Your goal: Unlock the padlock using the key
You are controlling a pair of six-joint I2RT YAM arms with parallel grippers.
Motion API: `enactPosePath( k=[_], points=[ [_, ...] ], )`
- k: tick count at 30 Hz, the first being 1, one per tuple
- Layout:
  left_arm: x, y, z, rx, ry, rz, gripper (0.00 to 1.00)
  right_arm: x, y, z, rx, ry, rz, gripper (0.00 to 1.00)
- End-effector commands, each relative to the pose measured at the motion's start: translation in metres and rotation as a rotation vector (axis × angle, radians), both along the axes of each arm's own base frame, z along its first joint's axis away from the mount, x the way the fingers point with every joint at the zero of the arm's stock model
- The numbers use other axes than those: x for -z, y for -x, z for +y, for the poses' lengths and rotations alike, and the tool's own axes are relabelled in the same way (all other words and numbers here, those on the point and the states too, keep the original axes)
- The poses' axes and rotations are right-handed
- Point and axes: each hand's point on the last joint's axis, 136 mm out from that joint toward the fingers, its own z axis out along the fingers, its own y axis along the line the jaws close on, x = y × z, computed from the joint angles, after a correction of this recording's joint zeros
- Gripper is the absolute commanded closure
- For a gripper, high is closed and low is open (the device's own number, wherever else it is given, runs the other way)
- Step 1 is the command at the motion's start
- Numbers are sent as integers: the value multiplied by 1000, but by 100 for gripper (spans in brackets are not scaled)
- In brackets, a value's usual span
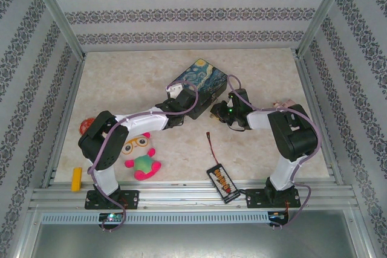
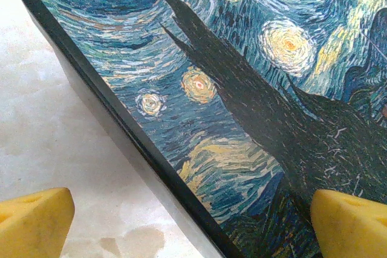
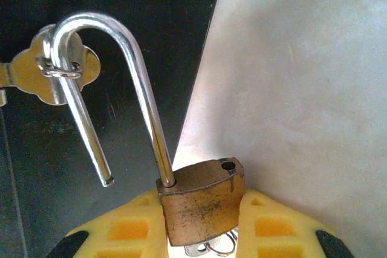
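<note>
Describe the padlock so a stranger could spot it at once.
Start at the big blue painted tin box; the right gripper sits by its near right side. Between the gripper's yellow pads is the padlock: small scuffed brass body, silver shackle swung open.

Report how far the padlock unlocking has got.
Done: the padlock is open, its shackle end out of the body. In hand: the right gripper clamps the body between its fingers. Remaining: silvery metal under the body, likely the key, may need pulling out.
</note>
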Motion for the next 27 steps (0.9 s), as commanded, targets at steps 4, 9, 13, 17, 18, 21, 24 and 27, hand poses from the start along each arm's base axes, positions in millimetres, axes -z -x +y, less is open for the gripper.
enactPosePath(
  k=[4,9,13,17,18,21,24,27],
  points=[
    [16,18,13,24,-88,64,1,-7,-17,-8,40,-15,-39,100],
    [16,19,14,24,-91,64,1,-10,-21,-7,43,-34,-52,100],
    [17,18,14,23,-89,64,1,-16,-26,-3,36,-62,-76,100],
    [18,18,13,26,-91,68,1,-23,-29,-1,33,-75,-109,100],
    [18,18,13,27,-91,67,1,-25,-30,-1,35,-77,-115,100],
    [18,18,13,27,-88,67,1,-26,-32,-2,44,-80,-120,100],
    [18,18,13,28,-90,68,1,-26,-34,-3,55,-95,-120,100],
    [20,18,13,27,-93,72,1,-25,-36,-4,69,-109,-122,100]
  ],
)
